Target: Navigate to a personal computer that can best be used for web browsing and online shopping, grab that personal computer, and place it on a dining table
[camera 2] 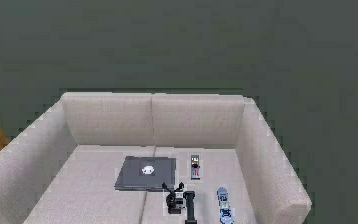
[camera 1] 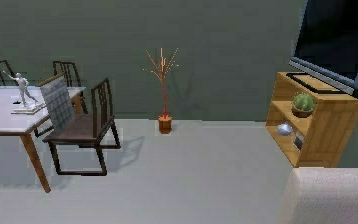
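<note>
**Laptop on the sofa seat, dining table ahead**

In the arm side view, a flat grey closed laptop point(camera 2: 145, 172) lies on the seat of a cream fabric sofa point(camera 2: 107, 115). The dark two-finger gripper point(camera 2: 173, 187) stands just beside it, at the laptop's four o'clock. I cannot tell whether its fingers are spread or pressed together, or whether it holds anything. A slim dark remote point(camera 2: 195, 166) lies at the gripper's one o'clock. The forward view has the grey-topped, wooden-legged dining table point(camera 1: 2, 118) at nine o'clock, a white statuette point(camera 1: 24, 92) on it, dark wooden chairs point(camera 1: 82, 125) alongside, and a black flat television point(camera 1: 337, 45) at two o'clock.
</note>
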